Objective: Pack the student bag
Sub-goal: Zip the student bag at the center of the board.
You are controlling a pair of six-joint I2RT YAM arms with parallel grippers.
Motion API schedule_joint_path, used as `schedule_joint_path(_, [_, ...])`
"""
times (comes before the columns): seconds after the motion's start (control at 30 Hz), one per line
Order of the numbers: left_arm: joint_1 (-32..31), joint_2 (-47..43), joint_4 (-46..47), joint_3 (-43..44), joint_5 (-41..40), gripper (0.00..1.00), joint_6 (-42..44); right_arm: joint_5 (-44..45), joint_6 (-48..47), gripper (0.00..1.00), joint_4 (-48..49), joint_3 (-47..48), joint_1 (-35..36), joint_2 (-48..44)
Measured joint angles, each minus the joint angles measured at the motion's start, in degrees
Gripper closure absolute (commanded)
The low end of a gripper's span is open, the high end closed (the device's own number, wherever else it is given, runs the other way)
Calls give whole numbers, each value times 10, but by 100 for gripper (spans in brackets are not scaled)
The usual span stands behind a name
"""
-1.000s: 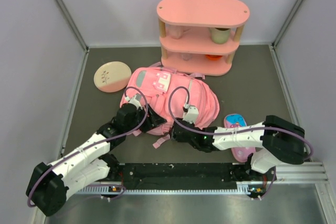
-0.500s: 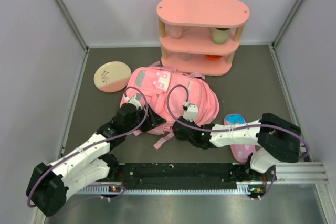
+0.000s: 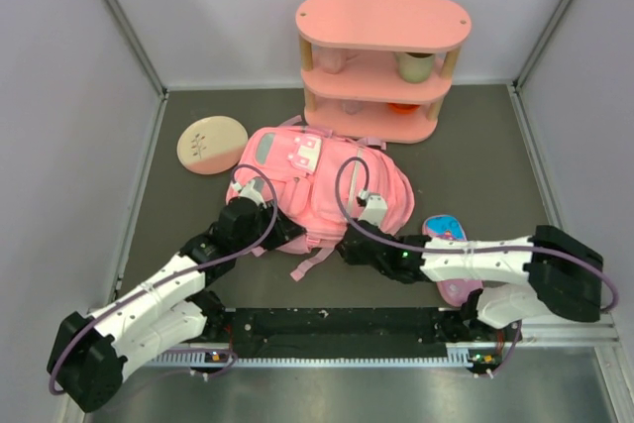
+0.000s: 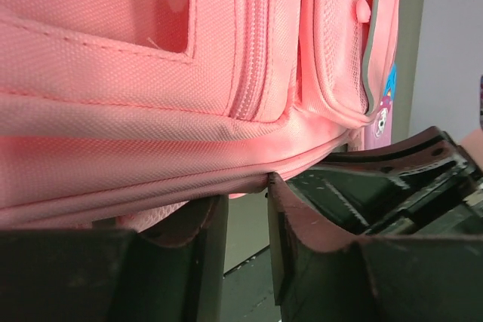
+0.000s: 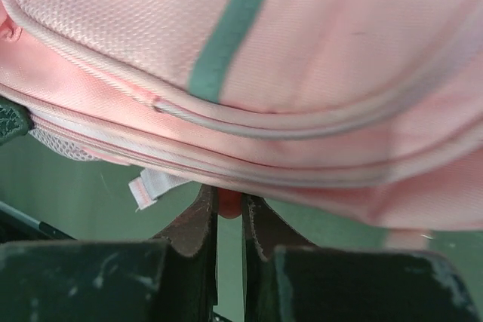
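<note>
The student bag (image 3: 317, 180), pink with a pale flap pocket, lies flat in the middle of the table. Both grippers are at its near edge. My left gripper (image 3: 297, 233) is at the left part of that edge. In the left wrist view its fingers (image 4: 247, 190) stand a narrow gap apart, with the bag's bottom seam (image 4: 151, 179) across their tips and table showing between them. My right gripper (image 3: 349, 250) is at the middle of the edge. In the right wrist view it (image 5: 229, 201) is shut on a small pink zipper pull under the bag's (image 5: 339, 50) seam.
A pink three-tier shelf (image 3: 381, 66) holding a cup (image 3: 416, 66) stands behind the bag. A round beige plate (image 3: 211, 144) lies at the back left. A purple-pink pencil case (image 3: 448, 245) sits under my right forearm. A loose pink strap (image 3: 309, 263) trails towards the arm bases.
My right gripper has closed on the zipper pull at the bag's edge and its arm has shifted right. The left gripper's fingers have drawn closer together at the bag's edge.
</note>
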Motion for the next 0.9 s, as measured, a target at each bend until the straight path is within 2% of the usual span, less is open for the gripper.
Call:
schedule_joint_path(0.1, [-2,-3,-8,2,-11,74,7,-16,0,100,2,-38,-15,-56])
schedule_joint_path(0.27, [-2,-3,-15,5,-14,86,14,-30,0,100,-10,-79,-34,-122])
schedule_joint_path(0.3, [-2,-3,-16,5,-15,93,15,-30,0,100,-13,-83,-37,-129])
schedule_joint_path(0.37, [-2,-5,-21,6,-16,100,17,-31,-1,100,-24,-88,-40,-141])
schedule_joint_path(0.8, [3,-48,-120,48,-57,100,53,-47,-5,100,-82,-147,-75,-292])
schedule_joint_path(0.87, [8,-55,-133,54,-58,89,58,-52,-4,100,-82,-147,-80,-311])
schedule_joint_path(0.9, [12,-59,-140,56,-57,74,61,-54,-5,100,-82,-147,-81,-315])
